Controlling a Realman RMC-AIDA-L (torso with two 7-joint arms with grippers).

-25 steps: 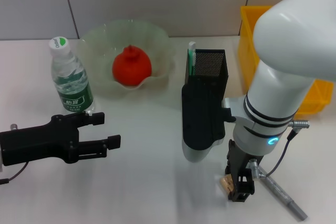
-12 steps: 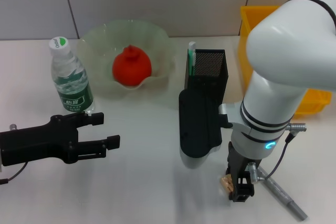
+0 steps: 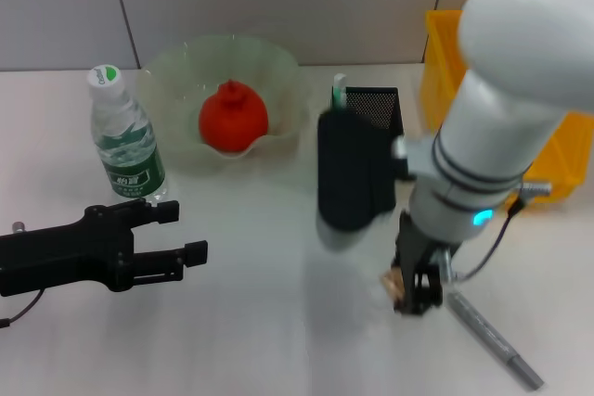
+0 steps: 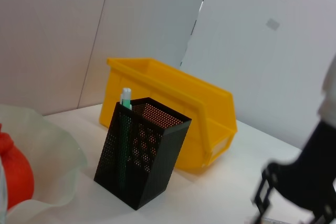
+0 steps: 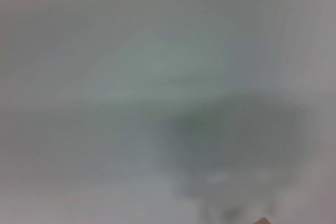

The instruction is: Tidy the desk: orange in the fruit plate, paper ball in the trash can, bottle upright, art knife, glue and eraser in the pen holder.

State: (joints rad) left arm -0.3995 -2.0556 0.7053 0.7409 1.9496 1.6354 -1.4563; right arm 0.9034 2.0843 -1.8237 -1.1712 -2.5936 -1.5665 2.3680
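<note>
My right gripper hangs just above the table, in front of the black mesh pen holder, shut on a small tan eraser. The grey art knife lies on the table beside it. A green glue stick stands in the pen holder. The orange rests in the glass fruit plate. The bottle stands upright at the left. My left gripper is open and holds nothing, in front of the bottle. The paper ball is out of view.
A yellow bin stands at the right, behind my right arm; the left wrist view shows this bin just behind the pen holder. My right arm's black wrist block hides part of the pen holder. The wall runs close behind the plate.
My right gripper has risen and moved back toward the pen holder, carrying the eraser off the table. The art knife stays where it lay. The left arm has barely moved.
</note>
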